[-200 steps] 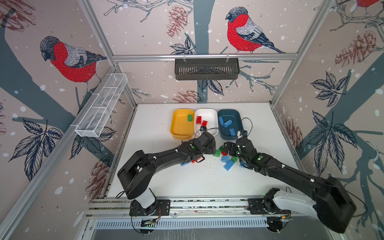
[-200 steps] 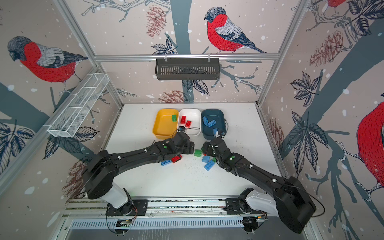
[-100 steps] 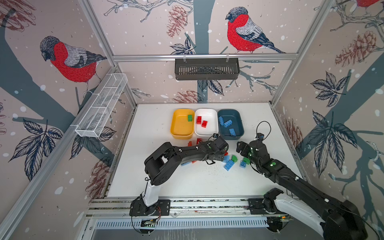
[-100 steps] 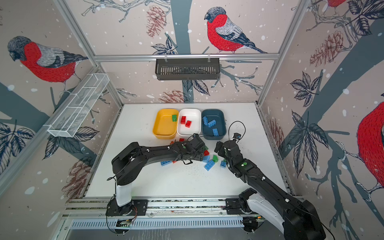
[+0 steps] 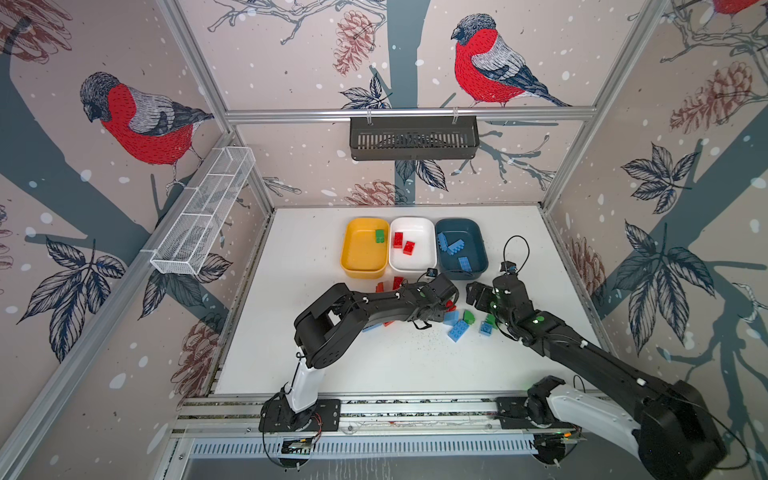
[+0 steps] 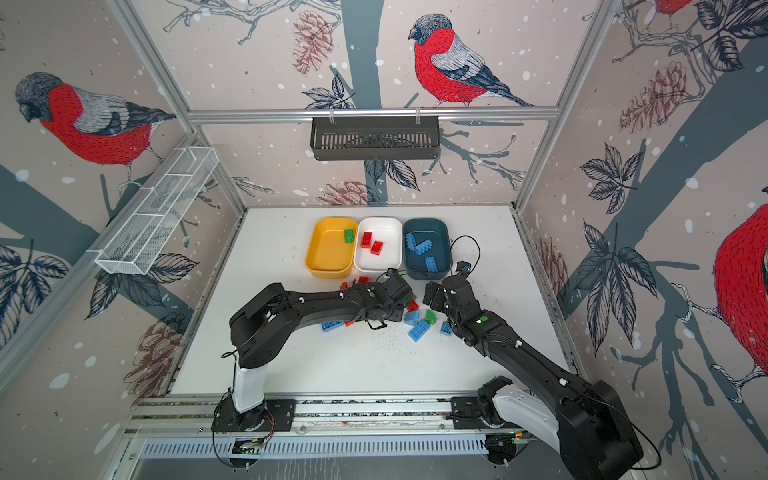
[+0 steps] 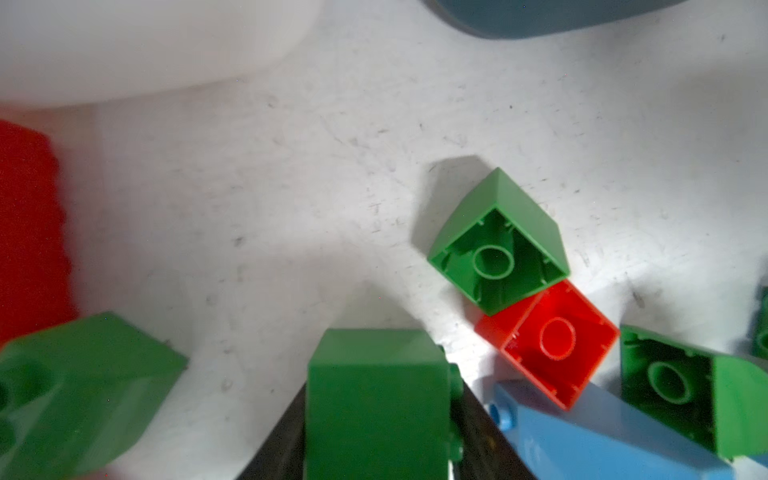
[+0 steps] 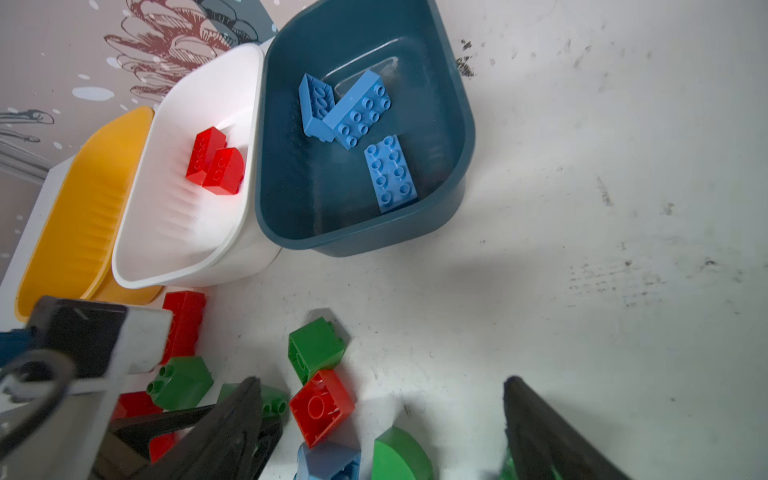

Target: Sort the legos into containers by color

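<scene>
Left claw (image 7: 380, 395), wide a second ago, has closed onto a green brick (image 7: 374, 374) in the pile (image 5: 459, 326) at the centre of both top views, just below the tubs (image 5: 412, 271). Right claw (image 8: 380, 386) has drawn back right, jaws wide, empty. Grip looks made, so next I'd lift it to the yellow tub (image 5: 361, 259), upper centre, where another green (image 5: 380, 235) lies

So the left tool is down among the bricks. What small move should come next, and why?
Probably a short straight lift. The left tool has its jaws against both sides of a green brick, with a red brick and a blue brick close beside it, so rising first should avoid dragging them. The yellow tub already holds a green one, so it likely goes there.
</scene>
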Controlling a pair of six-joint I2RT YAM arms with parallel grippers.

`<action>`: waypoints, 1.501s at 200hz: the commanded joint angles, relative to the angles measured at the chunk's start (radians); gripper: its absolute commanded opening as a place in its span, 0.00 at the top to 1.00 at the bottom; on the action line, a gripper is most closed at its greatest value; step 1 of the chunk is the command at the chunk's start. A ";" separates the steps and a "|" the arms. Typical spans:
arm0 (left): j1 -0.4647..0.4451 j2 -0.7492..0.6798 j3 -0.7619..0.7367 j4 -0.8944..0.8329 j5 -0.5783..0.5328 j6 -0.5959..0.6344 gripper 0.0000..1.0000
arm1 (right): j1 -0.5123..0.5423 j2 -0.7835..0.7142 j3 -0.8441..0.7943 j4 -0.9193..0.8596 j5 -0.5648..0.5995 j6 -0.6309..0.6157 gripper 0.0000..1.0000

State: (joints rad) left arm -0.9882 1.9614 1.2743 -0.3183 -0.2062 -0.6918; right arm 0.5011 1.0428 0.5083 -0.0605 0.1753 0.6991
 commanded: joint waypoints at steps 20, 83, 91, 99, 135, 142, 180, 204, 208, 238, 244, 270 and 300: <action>0.017 -0.159 -0.082 0.045 -0.135 -0.015 0.54 | 0.002 0.067 0.030 0.036 -0.084 -0.054 0.09; 0.315 -0.335 -0.174 0.133 -0.169 0.014 0.52 | 0.019 0.262 0.119 0.073 -0.256 -0.117 0.09; 0.359 -0.335 -0.182 0.161 -0.144 0.015 0.52 | 0.023 0.294 0.138 0.059 -0.243 -0.123 0.10; 0.397 -0.332 -0.185 0.188 -0.114 0.018 0.51 | 0.025 0.325 0.157 0.048 -0.250 -0.138 0.11; 0.530 -0.274 -0.150 0.229 -0.021 0.018 0.50 | 0.032 0.440 0.234 0.000 -0.293 -0.200 0.17; 0.545 -0.259 -0.136 0.229 -0.013 0.020 0.50 | 0.034 0.454 0.244 -0.008 -0.287 -0.208 0.17; 0.580 -0.189 -0.053 0.185 0.030 0.026 0.44 | 0.049 0.525 0.293 -0.044 -0.272 -0.245 0.20; 0.580 -0.191 -0.031 0.168 0.044 0.030 0.32 | 0.075 0.560 0.321 -0.070 -0.232 -0.271 0.20; 0.580 -0.197 -0.035 0.170 0.048 0.030 0.30 | 0.080 0.566 0.327 -0.075 -0.223 -0.274 0.20; 0.580 -0.266 -0.089 0.195 0.069 0.035 0.14 | 0.121 0.605 0.368 -0.118 -0.120 -0.284 0.21; 0.580 -0.285 -0.105 0.199 0.069 0.037 0.09 | 0.126 0.613 0.376 -0.127 -0.102 -0.284 0.22; 0.581 -0.380 -0.189 0.232 0.057 0.040 0.03 | 0.147 0.649 0.407 -0.158 -0.068 -0.300 0.23; 0.580 -0.468 -0.251 0.227 0.047 0.055 0.03 | 0.173 0.684 0.434 -0.188 -0.050 -0.318 0.30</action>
State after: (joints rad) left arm -0.4088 1.5425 1.0584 -0.1314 -0.1547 -0.6548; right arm 0.6575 1.7077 0.9245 -0.2031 0.0803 0.4107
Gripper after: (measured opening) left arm 0.968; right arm 0.726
